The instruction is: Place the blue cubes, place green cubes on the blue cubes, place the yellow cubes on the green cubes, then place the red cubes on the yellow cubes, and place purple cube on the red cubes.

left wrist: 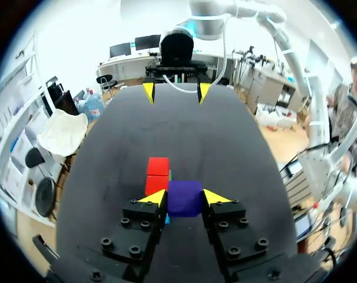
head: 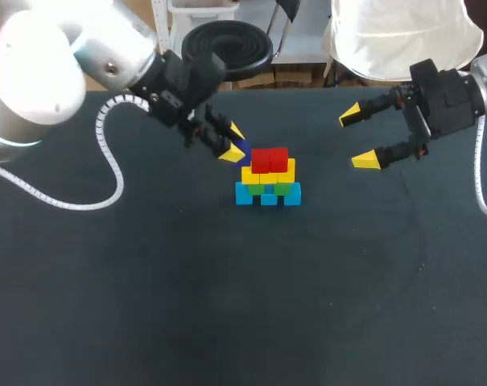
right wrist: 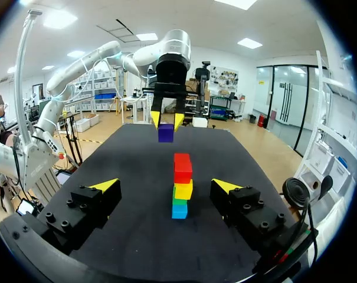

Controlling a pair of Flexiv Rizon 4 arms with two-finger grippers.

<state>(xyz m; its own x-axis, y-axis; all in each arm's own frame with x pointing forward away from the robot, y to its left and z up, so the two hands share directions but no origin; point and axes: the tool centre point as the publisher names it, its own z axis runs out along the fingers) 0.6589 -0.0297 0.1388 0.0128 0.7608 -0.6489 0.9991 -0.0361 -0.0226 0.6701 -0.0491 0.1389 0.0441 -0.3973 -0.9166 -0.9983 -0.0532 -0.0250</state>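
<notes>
Dark worktop [head: 146, 305], stack sat just above the frame's centre: blue cubes [head: 244, 195] at the bottom, then green cubes [head: 285, 189], yellow cubes [head: 268, 173], red cubes [head: 269, 159] on top. Left jaws were clamped on the purple cube [head: 240, 150], just upper left of the reds. Right jaws hung wide open at upper right, holding nothing.

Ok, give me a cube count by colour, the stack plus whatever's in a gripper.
purple cube: 1, held by the left gripper
red cubes: 2
yellow cubes: at least 2, seams unclear
green cubes: 2 showing
blue cubes: 3
Total: at least 10 cubes
</notes>
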